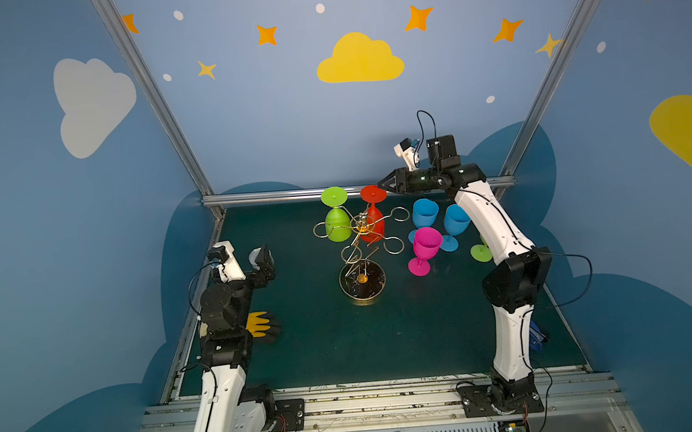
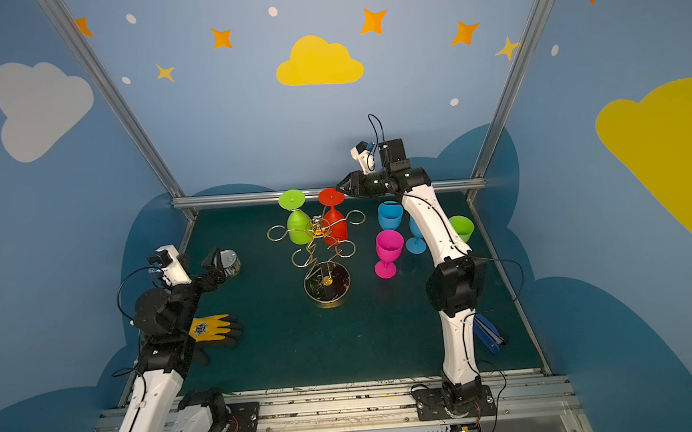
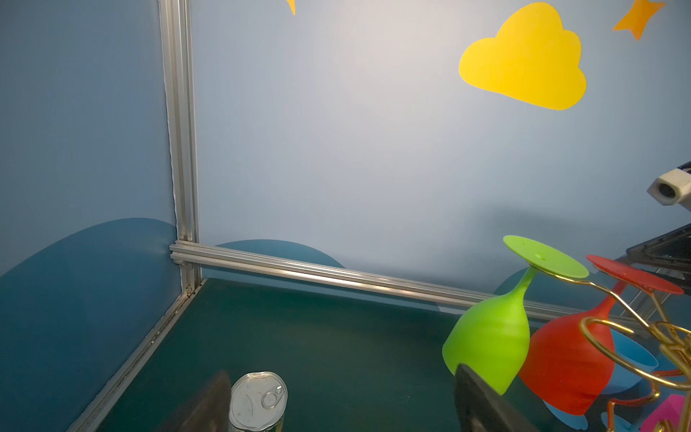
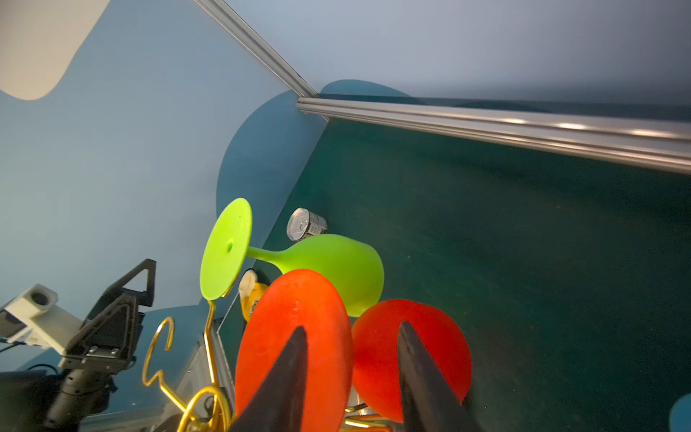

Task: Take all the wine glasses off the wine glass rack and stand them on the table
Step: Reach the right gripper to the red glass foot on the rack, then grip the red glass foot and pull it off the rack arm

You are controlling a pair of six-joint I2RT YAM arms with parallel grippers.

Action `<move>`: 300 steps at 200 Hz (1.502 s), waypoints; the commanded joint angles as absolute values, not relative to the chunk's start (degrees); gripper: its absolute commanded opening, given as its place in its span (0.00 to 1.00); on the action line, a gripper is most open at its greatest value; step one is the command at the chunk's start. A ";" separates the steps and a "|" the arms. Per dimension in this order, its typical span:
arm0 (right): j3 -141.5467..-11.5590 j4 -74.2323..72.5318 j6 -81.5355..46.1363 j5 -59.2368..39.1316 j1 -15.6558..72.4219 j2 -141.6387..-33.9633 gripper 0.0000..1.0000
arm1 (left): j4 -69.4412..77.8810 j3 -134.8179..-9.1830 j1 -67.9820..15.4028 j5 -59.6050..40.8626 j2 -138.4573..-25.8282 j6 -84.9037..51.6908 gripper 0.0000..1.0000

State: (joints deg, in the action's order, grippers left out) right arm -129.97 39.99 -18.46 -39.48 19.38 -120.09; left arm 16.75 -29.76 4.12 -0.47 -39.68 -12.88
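The gold wire wine glass rack (image 1: 362,280) stands mid-table on its round dark base. Two wine glasses hang upside down from its far arms: a red one (image 1: 373,223) and a green one (image 1: 337,225). My right gripper (image 1: 381,184) is open, its tips at the right edge of the red glass's foot (image 1: 373,193). In the right wrist view the right gripper (image 4: 352,327) has one finger over the red foot (image 4: 295,336) and the other over the red bowl (image 4: 441,348). My left gripper (image 3: 344,411) is open and empty, low at the left.
Beside the left gripper stands a tin can (image 2: 230,263). Right of the rack, a pink glass (image 1: 425,247), two blue glasses (image 1: 424,213) and a green glass (image 2: 461,227) stand upright. A yellow glove (image 1: 260,324) lies front left. The back rail (image 1: 272,196) runs behind the rack.
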 commanded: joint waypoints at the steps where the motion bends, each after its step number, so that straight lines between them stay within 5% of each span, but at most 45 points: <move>1: -130.02 42.09 -16.96 -39.22 19.61 -117.78 0.52 | 17.08 -29.40 4.40 -1.05 -39.30 -12.74 0.91; 59: -135.33 47.28 -14.59 -37.77 21.14 -121.67 0.54 | 17.13 -29.44 4.53 -1.16 -39.40 -12.74 0.91; 131: -137.52 48.40 -14.83 -37.00 21.27 -122.57 0.35 | 17.16 -29.44 4.59 -1.21 -39.28 -12.83 0.91; 171: -138.89 51.37 -13.41 -36.17 21.45 -123.47 0.55 | 17.19 -29.49 4.59 -1.23 -39.24 -12.81 0.91; 216: -139.52 52.27 -12.92 -35.67 21.54 -124.23 0.56 | 17.16 -29.44 4.67 -1.32 -39.42 -12.87 0.91; 300: -140.52 52.07 -13.48 -34.50 21.18 -124.05 0.28 | 17.16 -29.44 4.76 -1.32 -39.24 -12.83 0.92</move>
State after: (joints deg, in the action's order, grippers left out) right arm -139.59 51.24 -13.26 -35.86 21.43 -124.11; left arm 16.78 -29.76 4.51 -0.71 -39.68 -12.88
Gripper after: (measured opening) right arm 0.301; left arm 0.915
